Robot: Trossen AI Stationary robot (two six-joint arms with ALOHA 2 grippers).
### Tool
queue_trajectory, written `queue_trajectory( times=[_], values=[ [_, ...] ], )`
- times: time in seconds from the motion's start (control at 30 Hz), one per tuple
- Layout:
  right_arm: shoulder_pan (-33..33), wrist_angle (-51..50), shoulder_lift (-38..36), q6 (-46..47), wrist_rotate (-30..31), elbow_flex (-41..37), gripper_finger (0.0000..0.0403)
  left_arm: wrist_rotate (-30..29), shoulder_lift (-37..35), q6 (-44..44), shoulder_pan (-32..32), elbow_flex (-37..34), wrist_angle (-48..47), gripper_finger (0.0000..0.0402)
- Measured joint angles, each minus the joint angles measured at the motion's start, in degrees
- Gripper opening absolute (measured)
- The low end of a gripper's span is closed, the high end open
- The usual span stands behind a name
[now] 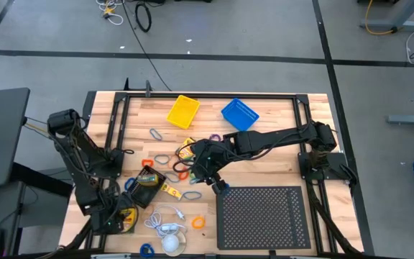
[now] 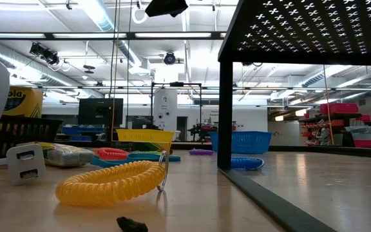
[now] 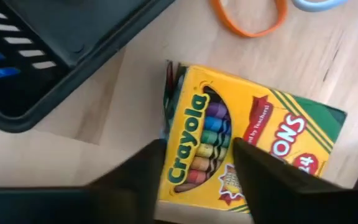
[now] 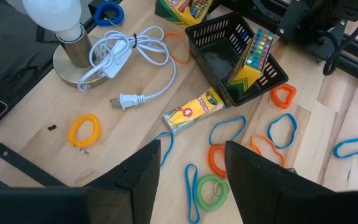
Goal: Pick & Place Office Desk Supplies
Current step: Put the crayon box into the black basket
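A yellow-and-green crayon box (image 3: 253,137) lies flat on the wood near the table's front left corner (image 1: 128,218). My left gripper (image 3: 197,149) points down over its flap end, with one finger (image 3: 145,174) at the box's end and the other (image 3: 266,180) over its face. A gap shows between them. My right gripper (image 4: 188,162) hangs open above coloured loops (image 4: 219,130) at mid-table (image 1: 208,173) and has nothing between its fingers. A small black basket (image 4: 213,59) holds another crayon box (image 4: 253,53). A third box (image 4: 194,112) lies beside it. My left gripper comes at the crayon box from above, fingers pointing down over the flap end (image 3: 173,106). The fingers hide their own tips, so I cannot tell whether they touch the box. The box lies flat on the table.
A large black perforated tray (image 1: 264,216) stands at the front right. A yellow basket (image 1: 183,111) and a blue basket (image 1: 239,114) sit at the far edge. A white lamp with cord (image 4: 126,53) and a yellow coil (image 4: 82,130) lie near the front.
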Motion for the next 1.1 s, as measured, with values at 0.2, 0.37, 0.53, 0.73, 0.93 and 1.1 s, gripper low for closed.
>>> queue_trajectory(
  times=[0.2, 0.37, 0.53, 0.73, 0.93, 1.1],
  values=[
    [0.0, 0.0, 0.0, 0.0, 0.0, 0.0, 0.0188, -0.2, 0.0, 1.9, 0.0, -0.1, -1.0, 0.0014],
    [0.0, 0.0, 0.0, 0.0, 0.0, 0.0, 0.0188, 0.2, -0.8, 1.5, 0.1, 0.6, -1.4, 0.0004],
    [0.0, 0.0, 0.0, 0.0, 0.0, 0.0, 0.0188, -1.3, -2.0, 1.3, 0.8, 5.9, -7.4, 0.0003],
    [0.0, -0.3, 0.0, 0.2, -4.5, 0.0, 0.0188, -5.4, -2.0, 1.1, 0.9, 13.7, -18.3, 0.0002],
    [0.2, 3.0, 0.4, 4.0, -12.8, -0.1, 0.0188, -7.3, -2.1, 0.8, 0.9, 18.4, -25.1, 0.0001],
    [1.0, 12.9, 1.5, 7.0, -12.7, -2.7, 0.0188, -7.3, -2.1, -0.3, 0.8, 20.1, -29.1, 0.0001]
  ],
)
